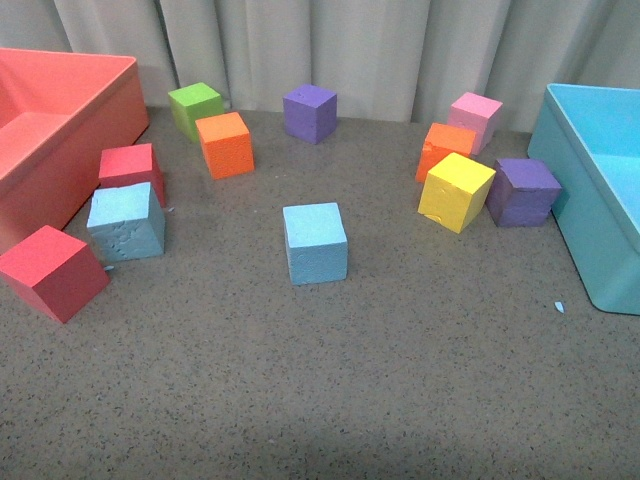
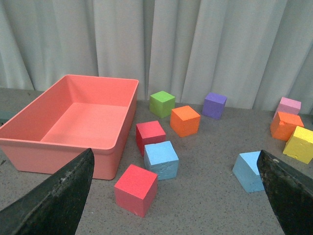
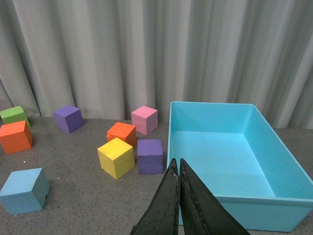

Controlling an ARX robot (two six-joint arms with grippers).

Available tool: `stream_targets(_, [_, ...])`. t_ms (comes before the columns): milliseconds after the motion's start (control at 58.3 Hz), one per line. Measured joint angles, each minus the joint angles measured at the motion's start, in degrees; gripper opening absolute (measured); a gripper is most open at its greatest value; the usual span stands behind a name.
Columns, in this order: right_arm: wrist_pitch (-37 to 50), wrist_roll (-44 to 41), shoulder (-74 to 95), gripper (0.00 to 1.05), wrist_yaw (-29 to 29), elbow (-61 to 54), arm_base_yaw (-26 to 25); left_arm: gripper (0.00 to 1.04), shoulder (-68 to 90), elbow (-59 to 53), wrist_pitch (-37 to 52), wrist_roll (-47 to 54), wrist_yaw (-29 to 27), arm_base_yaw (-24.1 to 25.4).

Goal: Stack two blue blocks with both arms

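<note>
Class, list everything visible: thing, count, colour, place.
Light blue foam cubes: 2, blue, centre and left.
Red foam cubes: 2, red, left.
Orange foam cubes: 2, orange, rear.
Purple foam cubes: 2, purple, rear centre, right.
Green foam cube: 1, green, rear left.
Pink foam cube: 1, pink, rear right.
Yellow foam cube: 1, yellow, right.
Coral plastic bin: 1, coral, left.
Turquoise plastic bin: 1, turquoise, right.
Fabric curtain: 1, grey, behind.
Left hand: 1, black, open.
Right hand: 1, black, shut.

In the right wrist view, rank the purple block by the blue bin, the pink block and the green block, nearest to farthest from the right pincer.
1. Purple block, beside the bin, just ahead of the right pincer.
2. Pink block, farther back behind it.
3. Green block, far off beside an orange block.
</note>
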Motion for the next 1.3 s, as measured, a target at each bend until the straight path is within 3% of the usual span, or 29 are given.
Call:
stream_targets(617, [-12.33, 0.0, -12.46, 0.01, 0.0, 0.0, 0.0, 0.98, 0.0, 0.0, 0.0, 0.0, 0.0, 0.0])
stream_targets(703, [-21.42, -0.02, -19.63, 0.01, -0.15, 0.04, 0.0, 0.98, 0.0, 0.0, 0.0, 0.0, -0.04, 0.0])
stream_targets(857, [-22.03, -0.07, -21.77, 0.02, -0.15, 0.04, 0.0, 0.98, 0.0, 0.0, 0.0, 0.0, 0.0, 0.0])
stream_targets(1303, [-22.05, -0.04, -21.81, 0.81, -0.15, 0.04, 0.0, 0.98, 0.0, 0.0, 0.0, 0.0, 0.0, 0.0])
